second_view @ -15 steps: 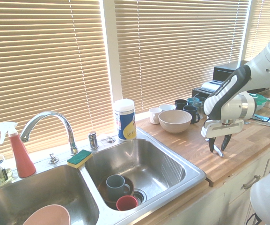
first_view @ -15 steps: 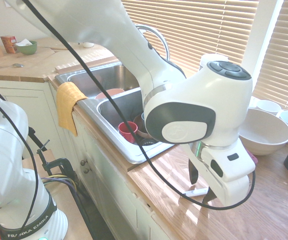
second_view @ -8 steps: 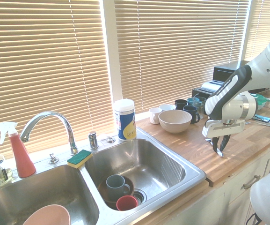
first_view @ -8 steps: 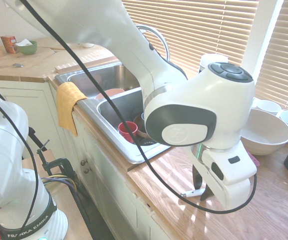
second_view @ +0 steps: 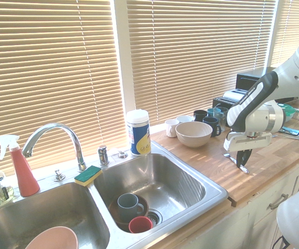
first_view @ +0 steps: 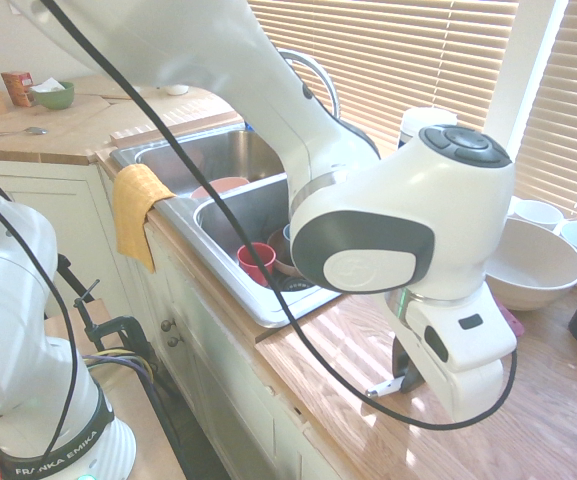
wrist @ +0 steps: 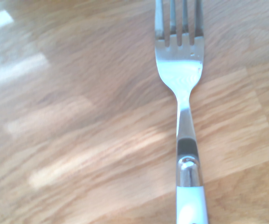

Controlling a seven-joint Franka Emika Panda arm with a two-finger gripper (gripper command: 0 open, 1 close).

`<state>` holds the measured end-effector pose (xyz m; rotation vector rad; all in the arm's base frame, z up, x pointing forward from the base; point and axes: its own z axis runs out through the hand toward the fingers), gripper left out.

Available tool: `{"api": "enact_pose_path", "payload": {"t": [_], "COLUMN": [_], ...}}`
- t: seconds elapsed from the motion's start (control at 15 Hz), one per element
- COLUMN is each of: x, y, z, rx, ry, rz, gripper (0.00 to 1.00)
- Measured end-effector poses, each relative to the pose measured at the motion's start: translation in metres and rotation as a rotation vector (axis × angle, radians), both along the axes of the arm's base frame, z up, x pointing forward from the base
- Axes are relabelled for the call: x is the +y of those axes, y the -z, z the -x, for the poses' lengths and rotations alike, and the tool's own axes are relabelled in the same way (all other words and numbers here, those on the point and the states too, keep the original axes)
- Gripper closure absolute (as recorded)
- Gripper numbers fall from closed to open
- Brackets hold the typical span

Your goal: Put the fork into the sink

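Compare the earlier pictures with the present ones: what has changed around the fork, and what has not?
The end effector, open before, has closed on the fork at the countertop. The red cup in the sink and the large bowl stayed put.

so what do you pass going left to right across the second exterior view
Red spray bottle, chrome faucet, green and yellow sponge, blue-labelled canister, white mug, large pale bowl, gripper shut at the fork, light-blue item on the counter
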<state>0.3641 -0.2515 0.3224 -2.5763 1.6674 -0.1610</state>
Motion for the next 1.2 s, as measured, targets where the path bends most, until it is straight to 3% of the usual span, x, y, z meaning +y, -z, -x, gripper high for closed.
{"api": "enact_pose_path", "payload": {"t": [0.27, 0.47, 0.6, 0.87, 1.2], "x": [-0.004, 0.048, 0.112, 0.239, 0.333], "y": [-0.082, -0.155, -0.175, -0.154, -0.086], "z": [-0.021, -0.048, -0.072, -0.113, -0.144], "rx": [-0.088, -0.139, -0.134, -0.099, -0.088], "ry": [-0.012, -0.143, -0.262, -0.397, -0.358], "rz": [0.01, 0.035, 0.047, 0.063, 0.088], "gripper": [1.0, 1.0, 1.0, 1.0, 1.0]}}
